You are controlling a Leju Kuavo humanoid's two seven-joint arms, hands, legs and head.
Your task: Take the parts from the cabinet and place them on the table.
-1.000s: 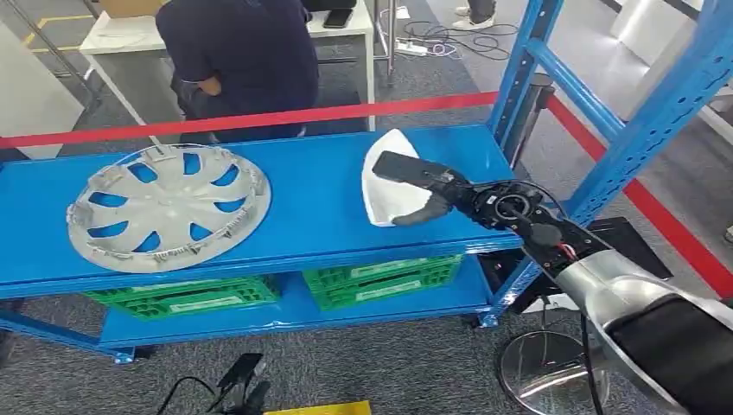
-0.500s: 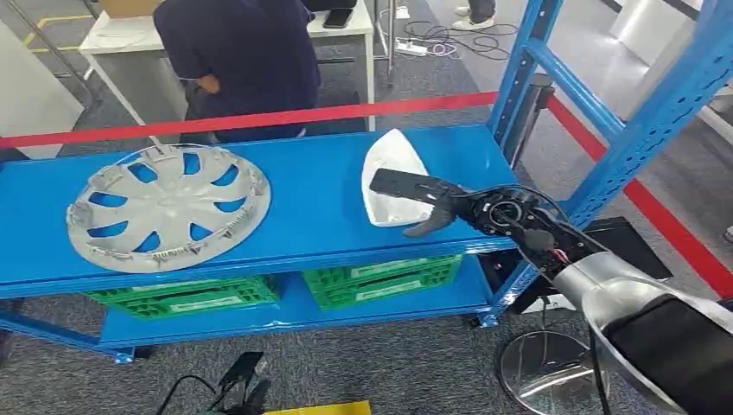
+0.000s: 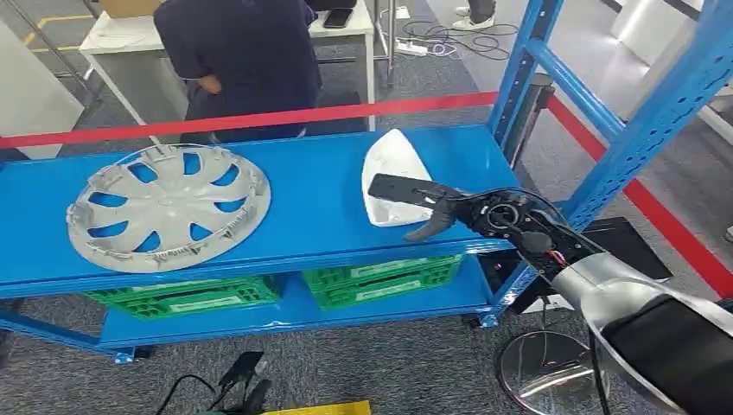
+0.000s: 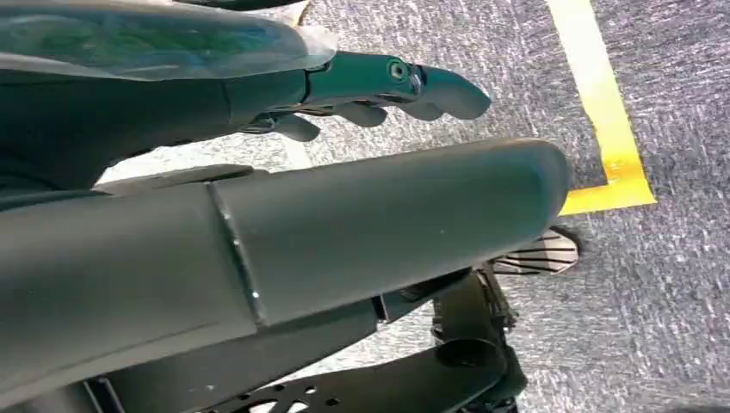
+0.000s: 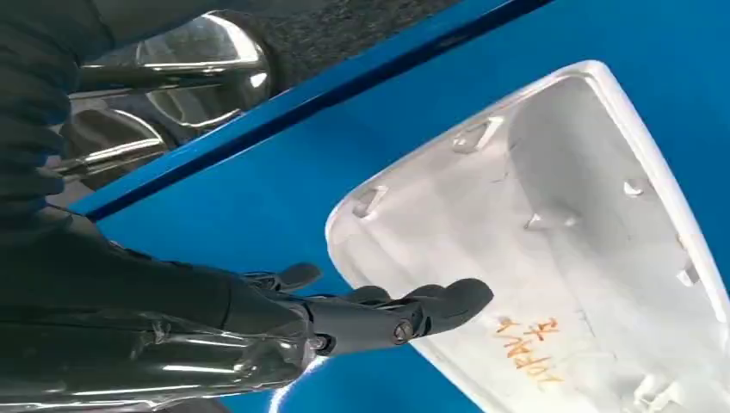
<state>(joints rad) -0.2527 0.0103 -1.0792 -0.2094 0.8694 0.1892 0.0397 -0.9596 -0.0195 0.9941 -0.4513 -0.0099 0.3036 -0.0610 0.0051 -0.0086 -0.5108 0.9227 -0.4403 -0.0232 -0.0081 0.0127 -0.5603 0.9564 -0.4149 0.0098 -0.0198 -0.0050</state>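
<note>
While the left hand (image 4: 379, 86) hangs by the robot's side over grey carpet, fingers loosely apart and empty, the right hand (image 3: 423, 203) reaches over the blue metal shelf (image 3: 311, 216), fingers spread above the white moulded plastic cover (image 3: 389, 169), holding nothing. Farther left on that shelf lies a silver spoked hubcap (image 3: 168, 207). Beyond the red barrier tape (image 3: 259, 117) stands a person in dark clothes (image 3: 242, 52).

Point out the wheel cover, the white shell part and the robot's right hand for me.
wheel cover (image 3: 168, 207), head view, on its hub centre.
white shell part (image 5: 568, 224), right wrist view, on its hollow inner face.
right hand (image 3: 423, 201), head view, on the middle of the hand above the shell.
</note>
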